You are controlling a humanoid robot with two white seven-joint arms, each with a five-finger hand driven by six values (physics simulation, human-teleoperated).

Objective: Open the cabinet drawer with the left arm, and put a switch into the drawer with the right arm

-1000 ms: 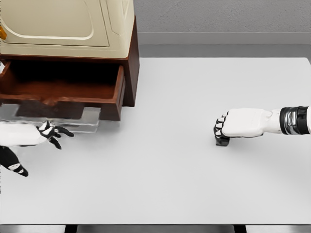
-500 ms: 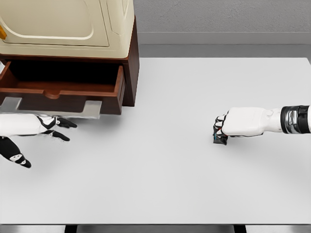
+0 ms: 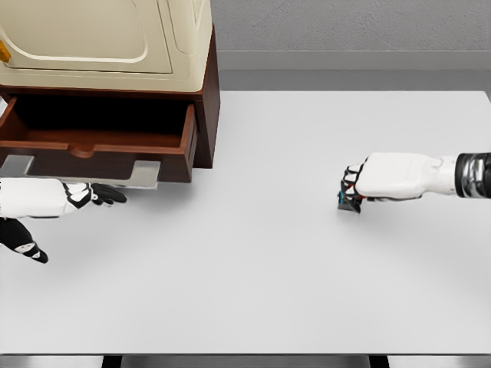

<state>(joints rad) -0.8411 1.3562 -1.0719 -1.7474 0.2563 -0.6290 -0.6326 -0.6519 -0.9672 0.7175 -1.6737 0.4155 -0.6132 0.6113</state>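
Note:
The brown cabinet drawer (image 3: 100,146) stands pulled out at the upper left, its inside dark and bare. My left hand (image 3: 80,201) hangs just below the drawer's front, fingers spread and holding nothing. At the right, my right hand (image 3: 354,188) is curled around a small dark switch (image 3: 347,201) with a bit of teal showing. The switch is lifted slightly off the white table (image 3: 261,253); most of it is hidden by the fingers.
A cream appliance (image 3: 107,38) sits on top of the brown cabinet (image 3: 207,115). A grey metal plate (image 3: 142,172) hangs under the drawer front. A grey wall runs behind the table's far edge.
My right hand has risen and drawn a little to the right with the switch in it. The left hand has slid up toward the drawer front, and the drawer now sits steady.

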